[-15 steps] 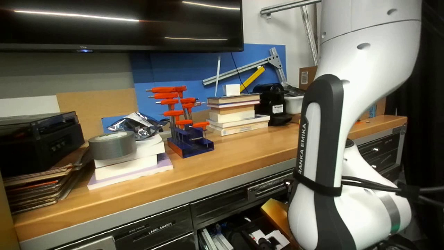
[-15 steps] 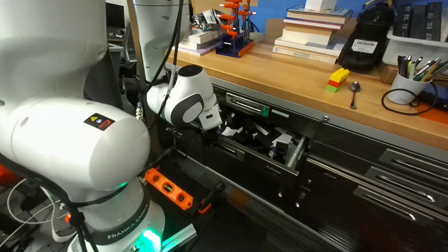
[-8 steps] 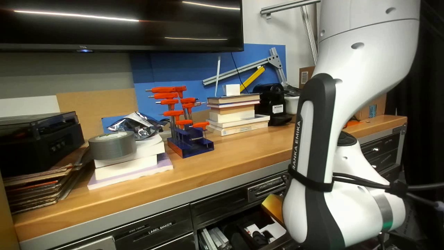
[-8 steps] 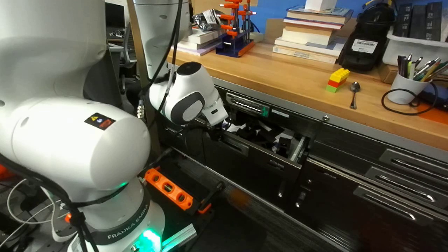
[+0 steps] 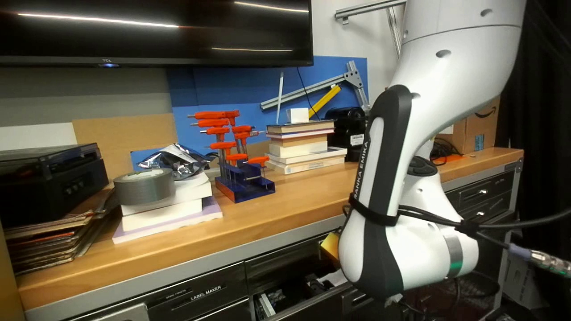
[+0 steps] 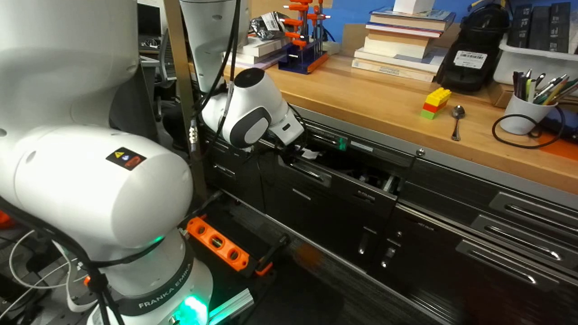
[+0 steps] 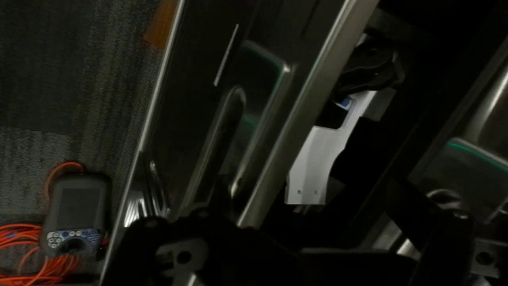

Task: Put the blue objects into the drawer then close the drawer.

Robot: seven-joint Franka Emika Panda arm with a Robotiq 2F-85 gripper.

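Observation:
The wide dark drawer (image 6: 334, 185) stands part-way out under the worktop; its front's top rim (image 7: 305, 107) crosses the wrist view diagonally. Spread wide apart, the fingers of my gripper (image 7: 311, 184) hold nothing that I can see. One is over the front panel's outer side, the other towards the cabinet face; whether either touches is too dark to tell. In an exterior view my gripper (image 6: 291, 157) is low at the drawer's handle end; the arm hides it elsewhere. Inside the drawer lie a white shape (image 7: 311, 171) and a black piece (image 7: 371, 65). A small blue patch can be made out, but whether it is one of the blue objects cannot.
Above the drawer runs the wooden worktop (image 6: 361, 95) with a book stack (image 6: 402, 45), a toy block (image 6: 435, 104), a spoon (image 6: 457, 122) and a pen cup (image 6: 526, 110). A dark blue tool stand (image 5: 245, 185) with orange-red handles stands farther along. Cables (image 6: 232, 49) hang beside the arm.
The drawer has slid inward, narrowing its opening. The arm has moved with it towards the cabinet and a little upward, leftward in one exterior view and rightward in another.

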